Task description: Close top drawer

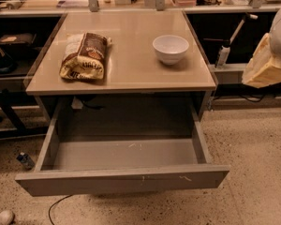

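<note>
The top drawer (122,182) is pulled far out from under the table, toward the camera. Its wide grey front panel has small pale chip marks along the upper edge. Its shallow grey tray (126,154) has nothing in it. My gripper (266,67) shows as a pale bulky shape at the right edge of the camera view, beside the table and above the floor. It is well apart from the drawer, to the right of it and higher.
On the beige tabletop (131,76) lie a brown chip bag (84,55) and a white bowl (170,48). A small bottle (25,161) and a cable (56,211) lie on the floor at the left. Dark shelving flanks the table. A spray bottle (223,55) stands at the right.
</note>
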`<state>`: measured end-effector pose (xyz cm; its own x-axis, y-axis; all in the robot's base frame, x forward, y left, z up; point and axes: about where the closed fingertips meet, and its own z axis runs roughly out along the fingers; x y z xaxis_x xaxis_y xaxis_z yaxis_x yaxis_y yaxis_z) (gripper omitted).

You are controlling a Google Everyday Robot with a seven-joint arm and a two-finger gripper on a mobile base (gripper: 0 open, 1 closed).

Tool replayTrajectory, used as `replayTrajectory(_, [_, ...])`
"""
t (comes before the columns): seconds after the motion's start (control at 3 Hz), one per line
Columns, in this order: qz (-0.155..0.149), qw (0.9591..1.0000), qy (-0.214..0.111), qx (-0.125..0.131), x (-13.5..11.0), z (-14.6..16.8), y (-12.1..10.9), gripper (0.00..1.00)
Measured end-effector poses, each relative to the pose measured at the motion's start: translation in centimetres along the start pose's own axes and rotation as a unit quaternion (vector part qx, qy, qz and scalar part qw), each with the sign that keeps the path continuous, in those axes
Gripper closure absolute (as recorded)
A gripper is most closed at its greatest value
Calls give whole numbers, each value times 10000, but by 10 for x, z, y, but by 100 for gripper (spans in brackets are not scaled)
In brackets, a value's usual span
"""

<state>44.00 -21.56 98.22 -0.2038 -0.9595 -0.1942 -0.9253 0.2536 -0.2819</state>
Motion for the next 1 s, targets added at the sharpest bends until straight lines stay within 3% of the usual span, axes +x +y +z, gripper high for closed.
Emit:
replayTrajectory(0.33, [136,9999,6,84,3,10,21,100])
replayTrajectory(0.67, [289,9990,127,-317,14,57,66,100])
replayTrajectory(1.0, [337,9936,330,-1024,27,125,118,100])
